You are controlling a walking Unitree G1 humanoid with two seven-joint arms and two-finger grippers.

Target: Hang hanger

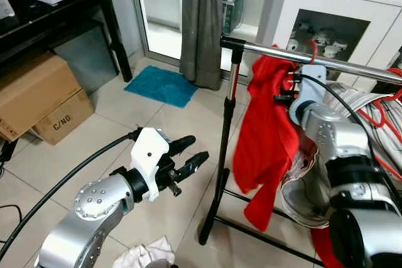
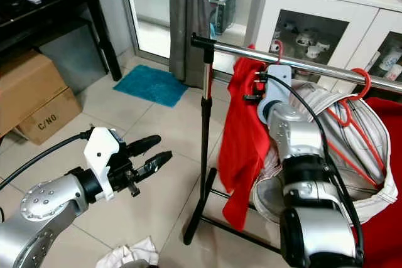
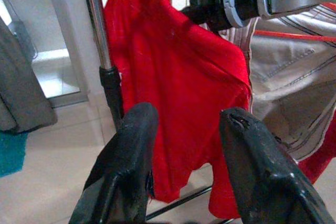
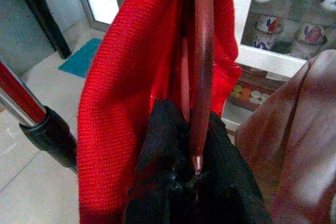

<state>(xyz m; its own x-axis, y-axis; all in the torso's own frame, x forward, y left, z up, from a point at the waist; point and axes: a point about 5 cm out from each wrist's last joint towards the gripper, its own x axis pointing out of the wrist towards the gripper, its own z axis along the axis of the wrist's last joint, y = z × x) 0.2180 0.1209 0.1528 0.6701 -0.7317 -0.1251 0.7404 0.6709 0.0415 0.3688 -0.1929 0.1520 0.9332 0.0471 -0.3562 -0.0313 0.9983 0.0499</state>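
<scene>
- The right hand (image 4: 191, 182) is closed on the red hanger (image 4: 201, 66), which passes between its two black fingers.
- The hanger carries a red garment (image 1: 267, 136), and its hook (image 2: 277, 48) sits at the chrome rail (image 2: 326, 68) of the clothes rack.
- The left hand (image 1: 188, 158) is held low over the tiled floor (image 1: 169, 130), near the rack's upright pole (image 1: 227, 123). Its fingers are apart and hold nothing.
- More red hangers (image 2: 352, 123) and striped clothes (image 2: 377, 174) hang farther along the rail.
</scene>
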